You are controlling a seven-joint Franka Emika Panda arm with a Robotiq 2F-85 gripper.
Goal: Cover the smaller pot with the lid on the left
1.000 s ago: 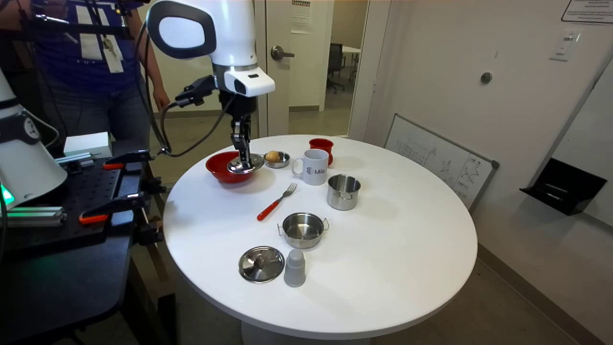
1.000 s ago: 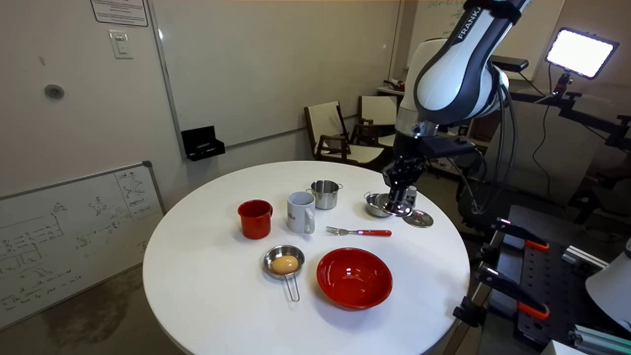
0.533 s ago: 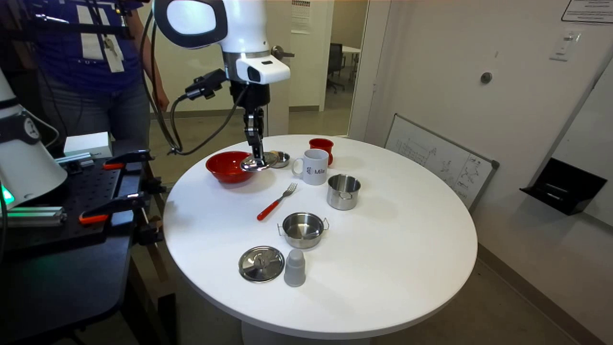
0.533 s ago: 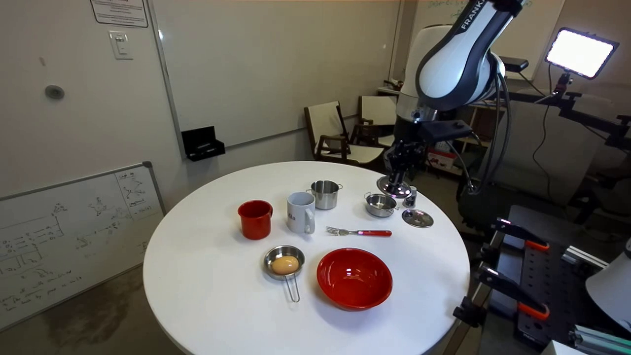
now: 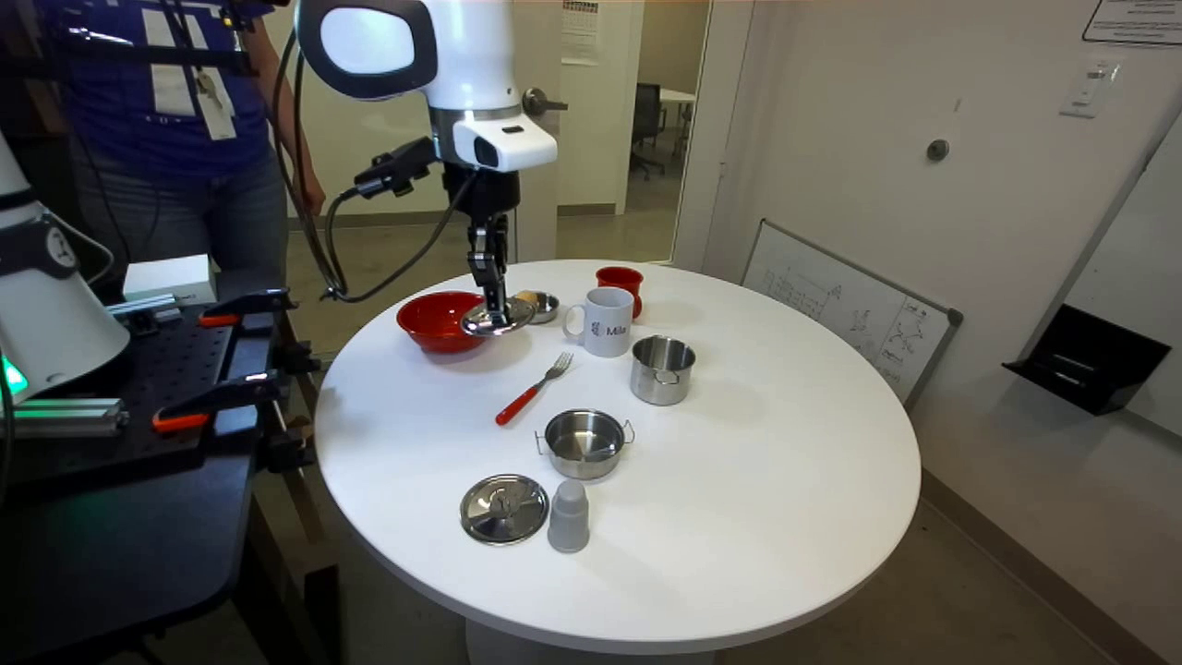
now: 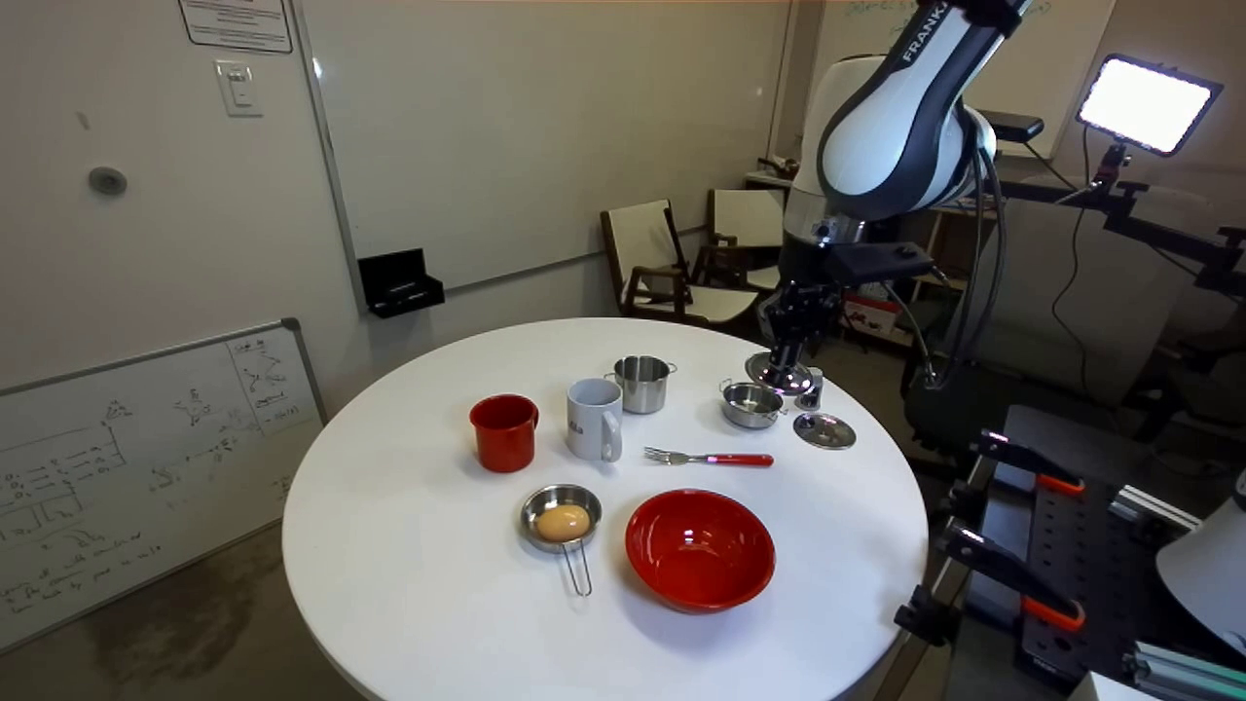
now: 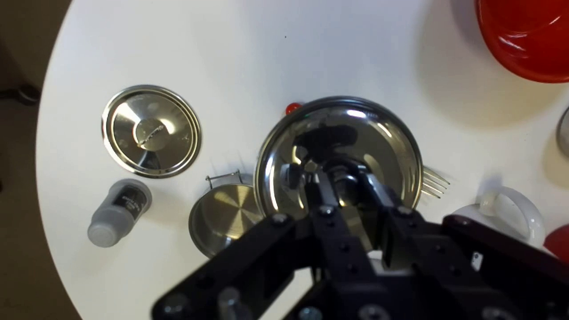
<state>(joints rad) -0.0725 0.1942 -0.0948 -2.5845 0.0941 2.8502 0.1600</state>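
With the gripper we are pinching the lid by its half-hidden knob, inward of the robot-side table edge, obscuring the middle of the fork in the wrist view.

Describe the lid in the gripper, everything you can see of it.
The lid is round and shiny, silver-coloured, apparently polished metal, with a ringed edge and dark reflections across its face. The fingers are closed on its centre, which they largely hide. It hangs above the white table, slightly tilted in both exterior views. In the wrist view it hides the middle of the red-handled fork and part of the shallower pot, yet only the fingers seem to touch it.
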